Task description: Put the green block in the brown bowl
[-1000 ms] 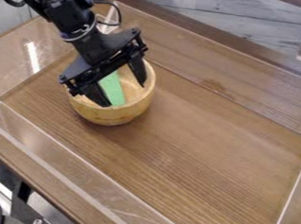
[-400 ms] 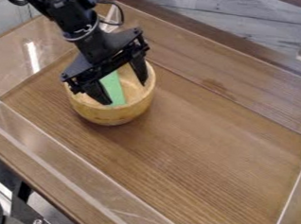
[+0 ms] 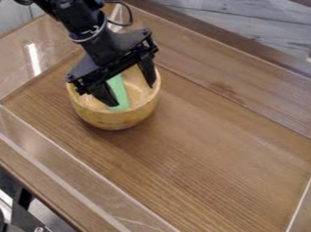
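The brown bowl (image 3: pixel 132 114) sits on the left part of the wooden table. Inside its hollow the green block (image 3: pixel 118 93) leans slanted between the fingers of my gripper (image 3: pixel 115 83). My gripper hangs over the bowl, pointing steeply down, with its black fingers (image 3: pixel 146 70) spread wide on either side of the block. The jaws stand apart from the block and do not press it. The block's upper end is hidden behind the gripper body.
The wooden table (image 3: pixel 208 160) stretches to the right and front of the bowl. Clear plastic walls (image 3: pixel 62 196) run along the table's edges. A pale marbled surface (image 3: pixel 254 25) lies behind the table.
My gripper has shifted very slightly up and rolled a little over the bowl. The green block stays in the bowl.
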`<state>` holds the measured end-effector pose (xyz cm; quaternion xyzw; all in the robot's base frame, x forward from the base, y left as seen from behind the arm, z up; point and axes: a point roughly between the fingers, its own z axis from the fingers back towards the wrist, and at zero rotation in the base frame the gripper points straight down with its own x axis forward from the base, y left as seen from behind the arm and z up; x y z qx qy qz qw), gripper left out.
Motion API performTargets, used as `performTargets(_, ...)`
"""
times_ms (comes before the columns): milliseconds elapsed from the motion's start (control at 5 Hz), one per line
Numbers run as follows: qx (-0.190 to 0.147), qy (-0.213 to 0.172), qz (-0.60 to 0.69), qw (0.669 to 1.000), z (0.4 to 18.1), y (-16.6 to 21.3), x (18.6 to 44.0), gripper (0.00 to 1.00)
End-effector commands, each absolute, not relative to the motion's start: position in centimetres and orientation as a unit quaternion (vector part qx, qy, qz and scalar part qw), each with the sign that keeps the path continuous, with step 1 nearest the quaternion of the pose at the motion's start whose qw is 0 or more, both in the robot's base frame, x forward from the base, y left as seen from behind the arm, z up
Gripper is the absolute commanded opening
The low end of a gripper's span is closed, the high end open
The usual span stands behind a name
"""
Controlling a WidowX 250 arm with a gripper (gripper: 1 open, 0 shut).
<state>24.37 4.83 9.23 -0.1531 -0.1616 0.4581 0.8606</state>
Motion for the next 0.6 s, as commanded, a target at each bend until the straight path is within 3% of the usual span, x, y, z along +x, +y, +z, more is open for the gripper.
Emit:
performTargets(0, -0.151, -0.189, 0.441, 0.864, 10.2, 4.9, 25.2, 0.00)
performTargets(400, -0.141, -0.200, 0.434, 0.867, 9.2, 4.8, 25.1, 0.00)
